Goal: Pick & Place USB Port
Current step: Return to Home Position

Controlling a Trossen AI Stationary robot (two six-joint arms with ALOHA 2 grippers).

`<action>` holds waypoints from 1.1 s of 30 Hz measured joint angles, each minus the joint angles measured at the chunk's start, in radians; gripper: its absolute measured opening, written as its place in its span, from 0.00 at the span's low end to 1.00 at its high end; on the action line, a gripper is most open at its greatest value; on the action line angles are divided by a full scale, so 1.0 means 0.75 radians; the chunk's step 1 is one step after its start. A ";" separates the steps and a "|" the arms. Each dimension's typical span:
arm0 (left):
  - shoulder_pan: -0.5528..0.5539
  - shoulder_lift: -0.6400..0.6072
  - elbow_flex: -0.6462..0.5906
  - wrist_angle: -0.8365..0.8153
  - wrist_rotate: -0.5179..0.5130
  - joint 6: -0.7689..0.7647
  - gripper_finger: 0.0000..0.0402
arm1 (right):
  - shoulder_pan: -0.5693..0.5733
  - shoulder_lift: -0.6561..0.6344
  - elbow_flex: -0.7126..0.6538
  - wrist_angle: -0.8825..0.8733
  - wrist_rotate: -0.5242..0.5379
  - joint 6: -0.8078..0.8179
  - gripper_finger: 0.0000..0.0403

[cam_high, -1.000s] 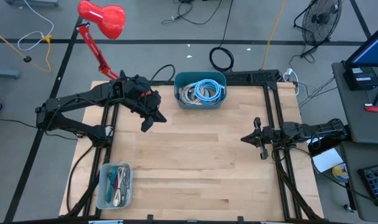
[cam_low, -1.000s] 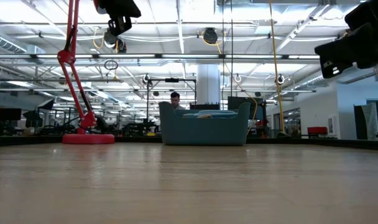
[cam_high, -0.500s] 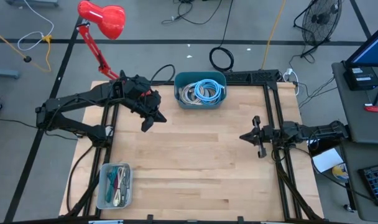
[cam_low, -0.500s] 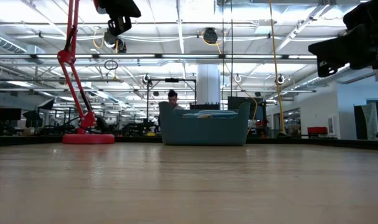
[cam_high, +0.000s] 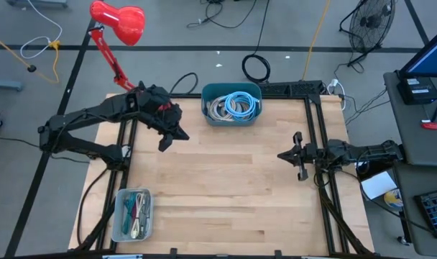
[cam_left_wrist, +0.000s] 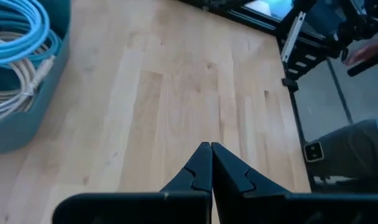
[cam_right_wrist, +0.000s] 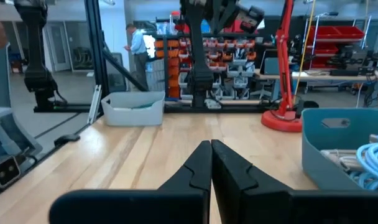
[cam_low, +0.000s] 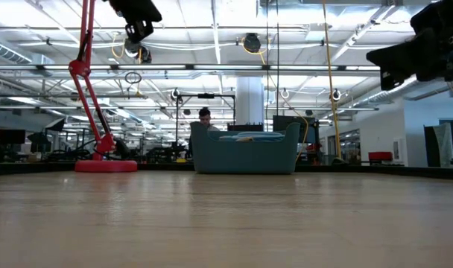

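A teal bin [cam_high: 231,121] stands at the middle of the table's far edge and holds coiled blue and pale cables [cam_high: 234,105]. The left wrist view shows the same coils [cam_left_wrist: 15,37]. A clear bin [cam_high: 118,216] with small cable parts sits at the near left corner. My left gripper [cam_high: 164,144] hangs shut above the table, left of the teal bin [cam_left_wrist: 33,118]; its tips [cam_left_wrist: 211,146] are closed on nothing. My right gripper [cam_high: 279,156] waits shut above the table's right side, pointing left [cam_right_wrist: 211,144]. I cannot make out a single USB part.
A red desk lamp [cam_high: 118,21] stands at the far left corner, with its base [cam_right_wrist: 282,119] on the table. Bare wood lies between the two grippers [cam_high: 226,180]. A person [cam_right_wrist: 138,40] stands in the room beyond the table's left side.
My left gripper has barely moved, staying shut. My right gripper has edged slightly toward the table's left. The bins have not moved.
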State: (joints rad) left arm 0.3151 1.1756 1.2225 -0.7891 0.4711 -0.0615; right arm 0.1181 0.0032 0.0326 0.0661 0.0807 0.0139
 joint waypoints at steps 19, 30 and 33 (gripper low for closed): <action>-0.232 -0.874 -1.098 0.795 -0.763 -0.593 0.00 | 0.000 0.002 0.000 0.037 -0.004 0.000 0.00; -0.348 -1.200 -1.422 1.070 -0.911 -0.563 0.00 | 0.000 0.002 0.000 0.040 -0.005 0.000 0.00; -0.355 -1.243 -1.498 1.169 -0.837 -0.525 0.00 | 0.000 0.002 0.000 0.041 -0.005 0.000 0.00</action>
State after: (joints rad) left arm 0.0486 0.2436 0.0987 0.0875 -0.1567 -0.4550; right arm 0.1181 0.0048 0.0326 0.0967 0.0769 0.0139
